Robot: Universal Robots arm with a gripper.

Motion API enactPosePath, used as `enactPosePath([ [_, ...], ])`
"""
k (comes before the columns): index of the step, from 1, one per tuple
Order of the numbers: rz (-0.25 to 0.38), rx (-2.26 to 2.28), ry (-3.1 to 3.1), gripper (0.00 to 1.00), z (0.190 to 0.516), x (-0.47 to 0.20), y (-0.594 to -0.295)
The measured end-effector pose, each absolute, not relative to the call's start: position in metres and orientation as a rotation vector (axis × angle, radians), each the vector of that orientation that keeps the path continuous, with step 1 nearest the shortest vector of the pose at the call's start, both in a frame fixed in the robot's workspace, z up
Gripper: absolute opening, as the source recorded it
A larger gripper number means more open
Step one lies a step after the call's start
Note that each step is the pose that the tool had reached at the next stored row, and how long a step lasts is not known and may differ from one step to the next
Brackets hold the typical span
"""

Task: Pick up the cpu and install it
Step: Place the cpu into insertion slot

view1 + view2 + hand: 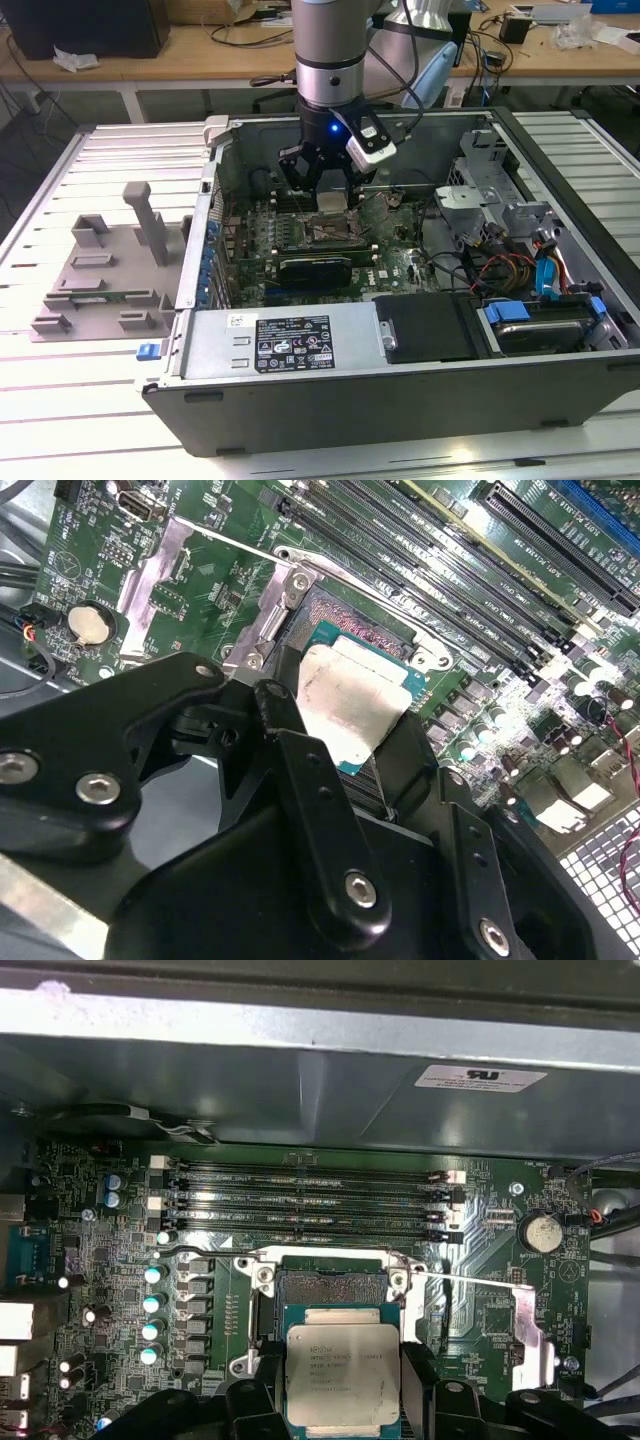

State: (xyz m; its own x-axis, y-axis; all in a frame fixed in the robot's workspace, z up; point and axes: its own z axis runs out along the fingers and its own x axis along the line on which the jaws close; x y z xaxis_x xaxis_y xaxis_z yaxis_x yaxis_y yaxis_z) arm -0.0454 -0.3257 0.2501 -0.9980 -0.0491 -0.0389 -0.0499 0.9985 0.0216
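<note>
Clamping the cpu (343, 1375), the hand (323, 195) hovers with the socket (326, 228) at 6 o'clock in the exterior view; a tilted drop could bend pins.

The small flat square chip (343, 1375), silver-grey metal on green, faces upward. The black pincer (341, 1400) grips it over the socket (325, 1288).

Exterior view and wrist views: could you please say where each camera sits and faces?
Exterior view: off the arm, looking down into the open computer case; arm and end effector show.
First wrist view: at the wrist, facing the socket; fingers show.
Second wrist view: at the wrist, behind black linkage.
Both share the gripped cpu.
</note>
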Motion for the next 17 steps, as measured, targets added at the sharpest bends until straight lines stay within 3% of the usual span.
enactPosePath([
  [8,0.035,-0.064,3.102,0.55,0.2500,-0.0454,-0.3257],
  [17,0.027,0.312,3.085,0.55,0.2499,-0.0454,-0.3257],
])
